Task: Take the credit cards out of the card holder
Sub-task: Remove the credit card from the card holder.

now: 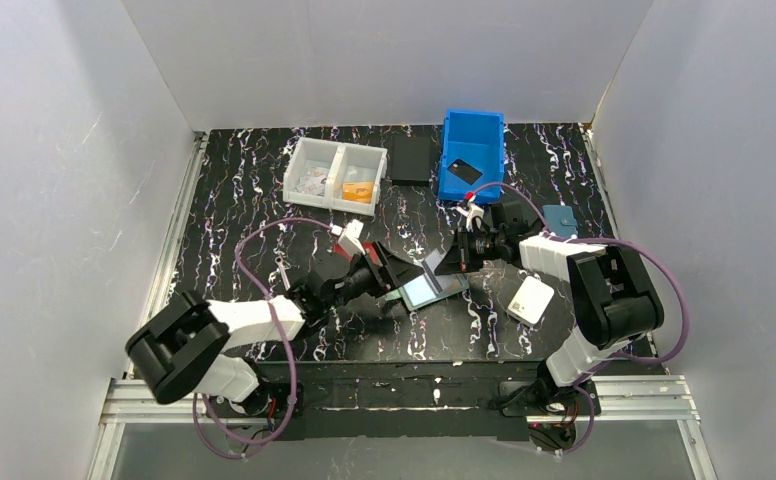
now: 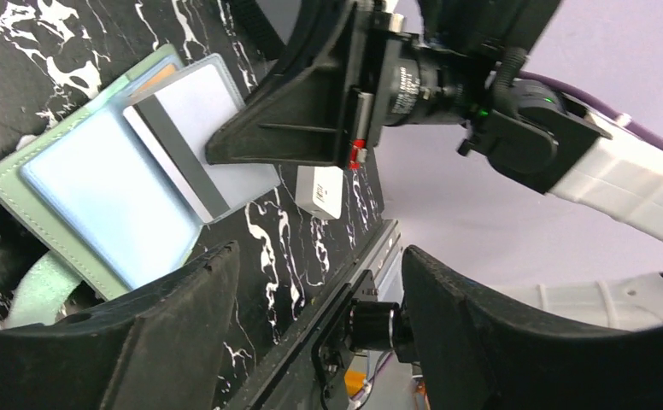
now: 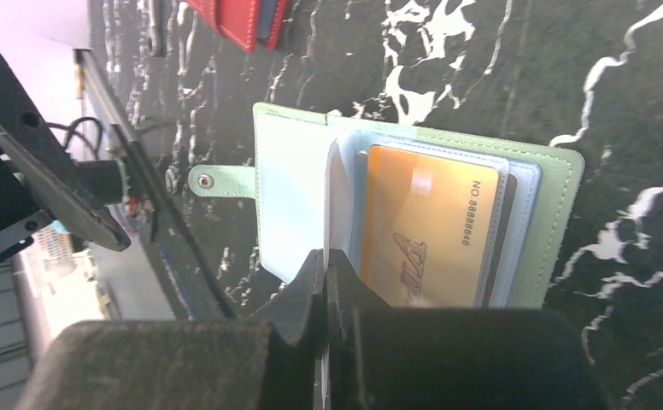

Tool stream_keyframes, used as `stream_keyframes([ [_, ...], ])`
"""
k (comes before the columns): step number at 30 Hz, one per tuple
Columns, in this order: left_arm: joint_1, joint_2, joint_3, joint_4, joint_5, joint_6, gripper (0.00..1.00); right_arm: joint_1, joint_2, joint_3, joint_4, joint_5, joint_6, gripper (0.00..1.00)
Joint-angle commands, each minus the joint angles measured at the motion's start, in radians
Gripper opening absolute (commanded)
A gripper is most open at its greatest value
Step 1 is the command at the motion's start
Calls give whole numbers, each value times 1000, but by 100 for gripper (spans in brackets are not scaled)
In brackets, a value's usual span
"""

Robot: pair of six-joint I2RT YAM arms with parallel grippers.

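- Left gripper (image 2: 319,253), jaws apart, hovers just beside the open card holder (image 1: 426,291), centre of the table (image 1: 254,205) toward its near edge
- Right gripper (image 3: 324,260) clamps a thin sleeve page (image 3: 334,192) standing up from the holder; an orange card (image 3: 426,226) sits pocketed

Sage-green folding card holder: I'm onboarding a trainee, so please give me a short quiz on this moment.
1. True or false: the left gripper is open and holds nothing.
2. The right gripper is shut on: A) the red wallet; B) the card holder's thin sleeve page, with a grey-striped card in it; C) the white wallet.
3. Where does the orange plastic card sit?
Key: 1 true; 2 B; 3 in a pocket of the open sage-green folding card holder.
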Motion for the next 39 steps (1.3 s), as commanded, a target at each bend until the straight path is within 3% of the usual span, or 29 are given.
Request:
stream_keyframes([
  [1,-29,-89,-68,-85,-87,35,76,-2,12,-32,147,-119,100,1],
  [4,-33,-98,-83,-81,-75,2,81,-1,26,-51,192,-152,136,1],
  [10,-55,-45,-62,-46,-53,-52,80,0,41,-81,280,-213,197,1],
  [17,-67,104,-57,81,-72,-115,68,1,53,-92,331,-257,234,1],
  [23,-67,214,-69,229,-93,-158,66,1,69,-91,338,-269,244,1],
  [39,-61,361,-62,424,-183,-214,52,5,84,-103,466,-355,365,1],
])
